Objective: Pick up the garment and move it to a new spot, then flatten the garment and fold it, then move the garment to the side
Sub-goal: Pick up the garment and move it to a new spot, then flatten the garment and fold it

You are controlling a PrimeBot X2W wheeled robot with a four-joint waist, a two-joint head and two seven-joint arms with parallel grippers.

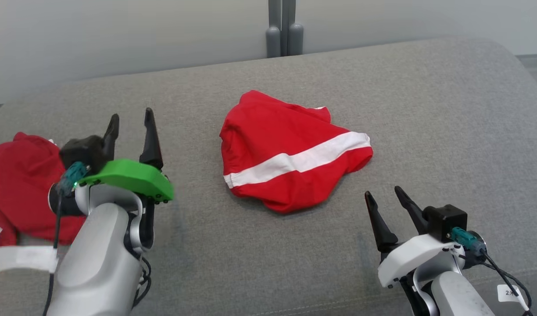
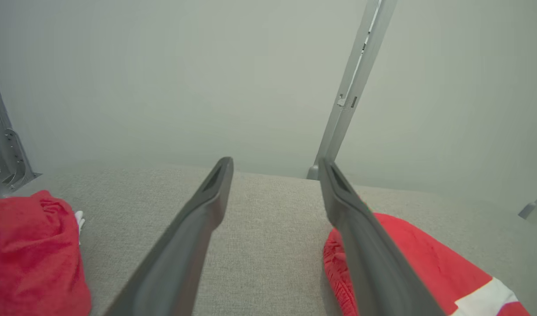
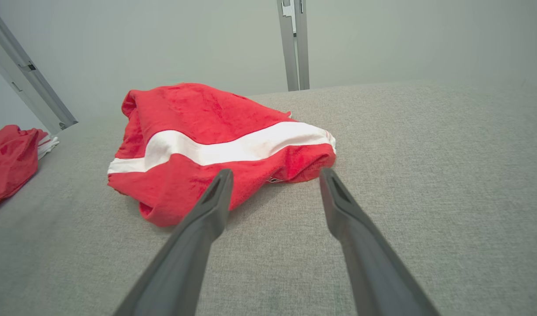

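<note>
**Open and empty: your left end effector [image 1: 131,113] and right end effector [image 1: 382,191] flank a red garment [image 1: 290,153] on the grey surface [image 1: 426,109].**
The garment, red with a white stripe, lies crumpled mid-surface, touched by neither arm. Your left end effector hovers to its left, fingers spread around nothing, near a second red cloth [image 1: 23,184] at the surface's left edge. Your right one sits near the garment's right end, fingers likewise apart and pointing toward it. A grey post [image 1: 284,30] rises behind the far edge.
</note>
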